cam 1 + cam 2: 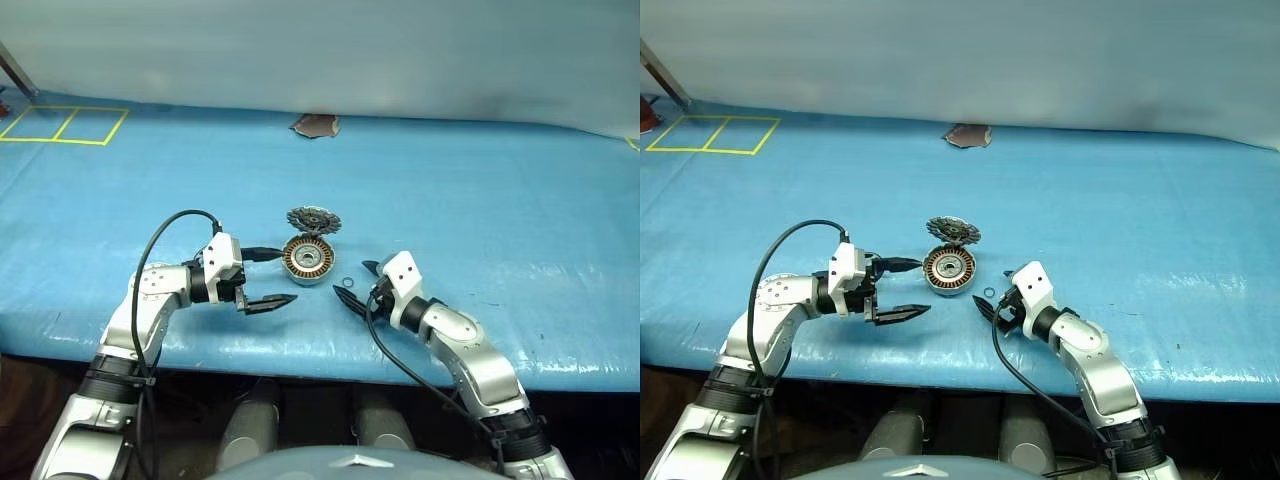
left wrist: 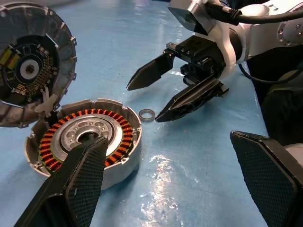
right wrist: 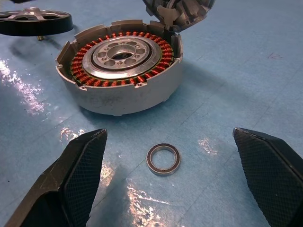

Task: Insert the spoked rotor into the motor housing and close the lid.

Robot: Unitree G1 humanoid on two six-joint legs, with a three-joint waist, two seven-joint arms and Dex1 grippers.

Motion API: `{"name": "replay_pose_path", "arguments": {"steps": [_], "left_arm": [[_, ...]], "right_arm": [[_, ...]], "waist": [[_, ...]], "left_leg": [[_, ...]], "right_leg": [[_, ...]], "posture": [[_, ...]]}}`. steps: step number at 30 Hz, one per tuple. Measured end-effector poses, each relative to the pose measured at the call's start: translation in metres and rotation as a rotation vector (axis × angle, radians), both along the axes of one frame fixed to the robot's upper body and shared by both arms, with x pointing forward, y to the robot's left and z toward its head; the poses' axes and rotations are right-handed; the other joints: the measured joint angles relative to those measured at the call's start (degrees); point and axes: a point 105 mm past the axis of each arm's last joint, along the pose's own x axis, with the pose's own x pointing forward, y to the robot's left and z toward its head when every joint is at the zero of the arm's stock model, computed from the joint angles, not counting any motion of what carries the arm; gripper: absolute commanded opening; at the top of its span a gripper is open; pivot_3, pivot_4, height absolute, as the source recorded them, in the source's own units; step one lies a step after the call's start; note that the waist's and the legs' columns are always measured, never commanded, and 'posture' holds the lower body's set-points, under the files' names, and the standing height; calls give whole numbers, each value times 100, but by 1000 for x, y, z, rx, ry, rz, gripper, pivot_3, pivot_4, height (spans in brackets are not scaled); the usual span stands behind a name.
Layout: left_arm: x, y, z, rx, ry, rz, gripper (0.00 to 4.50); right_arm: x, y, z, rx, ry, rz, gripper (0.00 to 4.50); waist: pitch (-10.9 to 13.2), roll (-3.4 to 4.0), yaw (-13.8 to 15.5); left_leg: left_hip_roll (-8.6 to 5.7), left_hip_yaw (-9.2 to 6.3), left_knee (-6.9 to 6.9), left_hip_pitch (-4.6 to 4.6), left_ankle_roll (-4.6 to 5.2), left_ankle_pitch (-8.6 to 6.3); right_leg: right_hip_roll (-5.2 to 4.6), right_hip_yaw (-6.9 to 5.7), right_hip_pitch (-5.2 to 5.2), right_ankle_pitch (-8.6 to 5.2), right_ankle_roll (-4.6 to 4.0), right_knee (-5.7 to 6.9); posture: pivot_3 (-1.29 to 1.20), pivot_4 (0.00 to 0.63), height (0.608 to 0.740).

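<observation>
Motor housing (image 1: 307,259) sits on the blue-covered desk (image 1: 480,200), open side up, with its ring of copper windings and silver central hub exposed. Its lid (image 1: 313,220) stands tilted up on the far edge of the housing, joined there and swung open, with the inner face turned toward the robot.

Spoked rotor (image 3: 35,21) lies flat on the desk just beside the housing and apart from it, as a dark ring with slim spokes at the edge of the right wrist view. From the head views its exact position cannot be confirmed; it appears to lie on the housing's left side, under or near the left gripper's far finger.

Left gripper (image 1: 265,277) points across toward the right, with its fingers (image 2: 78,182) spread fully wide and nothing between them. One finger reaches close to the near left rim of the housing; the other hangs nearer the desk's front edge. No contact with the housing is visible.

Right gripper (image 2: 158,97) hovers just right of the housing, its fingers (image 3: 78,177) likewise spread wide and empty. A small plain ring (image 3: 163,159) lies on the desk between the right gripper's fingers and the housing, touching neither.

A brown torn patch (image 1: 314,125) marks the desk cover far behind the housing.
</observation>
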Motion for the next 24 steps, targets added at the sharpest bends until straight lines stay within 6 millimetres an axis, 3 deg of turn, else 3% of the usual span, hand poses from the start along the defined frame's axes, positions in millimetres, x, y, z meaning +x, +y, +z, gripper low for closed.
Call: {"name": "replay_pose_path", "arguments": {"steps": [5, 8, 11, 19, 22, 24], "left_arm": [[3, 4, -3, -16, -55, 45, 4484], [2, 5, -5, -21, -55, 55, 4500], [2, 5, -6, -25, -51, 59, 4500], [0, 7, -10, -33, -28, 68, 4500], [-1, 8, -11, -38, -21, 69, 4500], [-1, 8, -11, -38, -20, 70, 4500]], "right_arm": [[1, -1, -2, -19, 0, -12, 4500], [1, -3, -5, -33, 7, -23, 3944], [1, -6, -11, -43, 32, -38, 2974], [1, -6, -14, -85, 23, -38, 2974], [1, -6, -14, -97, 18, -36, 2383], [1, -7, -14, -105, 16, -33, 1736]], "waist": [[0, 0, 3], [0, 0, 7], [0, 0, 10], [-5, -5, 6], [-7, -7, 7], [-7, -7, 8]], "left_leg": [[-1, 2, -5, -1, 0, 0], [-1, 2, -3, -1, 0, 0], [-1, 2, -3, 0, 0, 0], [0, 3, -2, 2, 0, 0], [1, 3, -3, 2, -1, 0], [1, 3, -3, 2, -1, -1]], "right_leg": [[0, 0, -3, 0, -2, -1], [-1, 0, -2, 0, -1, -1], [-1, 0, -1, 0, -2, -1], [-1, 0, 1, -1, -2, -1], [-1, -1, 1, -1, -2, -1], [-1, 0, 1, -1, -2, -1]], "posture": [[0, 150, 740], [0, 150, 740], [0, 150, 740], [0, 150, 740], [0, 150, 740], [0, 150, 740]]}}
